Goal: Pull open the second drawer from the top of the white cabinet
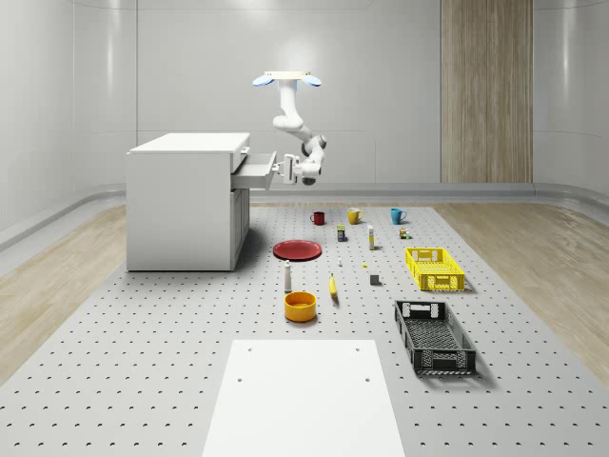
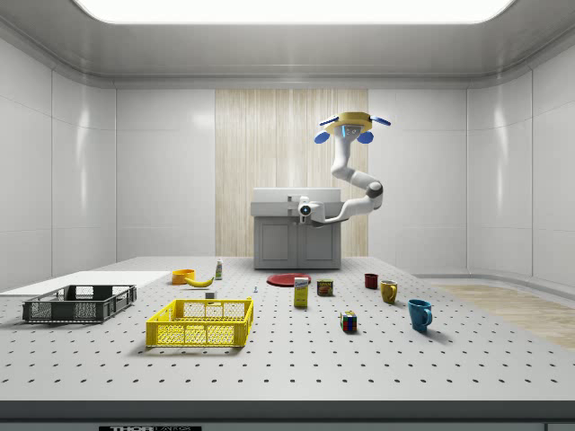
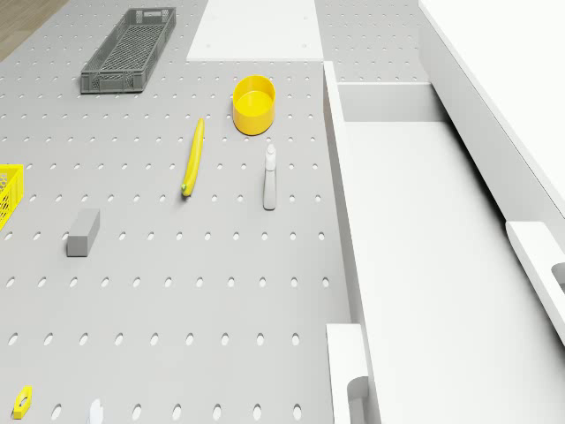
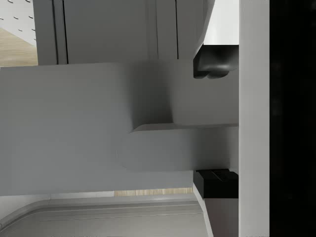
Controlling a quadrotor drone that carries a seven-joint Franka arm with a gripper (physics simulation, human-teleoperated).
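A pale, white-walled room holds a grey pegboard floor (image 1: 143,362) with a white cabinet (image 1: 186,200) standing toward the whole-scene view's left. Its drawer (image 1: 255,169), just under the top, stands pulled out toward the whole-scene view's right. The gripper (image 1: 286,170) sits at the drawer's front, its fingers (image 4: 215,65) set on either side of the handle (image 4: 177,147), open and not clamped on it. The drone (image 1: 286,80) hovers above, just beyond the open drawer's front. Farther out lie a red plate (image 1: 298,250), a yellow bowl (image 3: 253,104), a banana (image 3: 192,157), a yellow crate (image 1: 435,268) and a black crate (image 1: 434,336).
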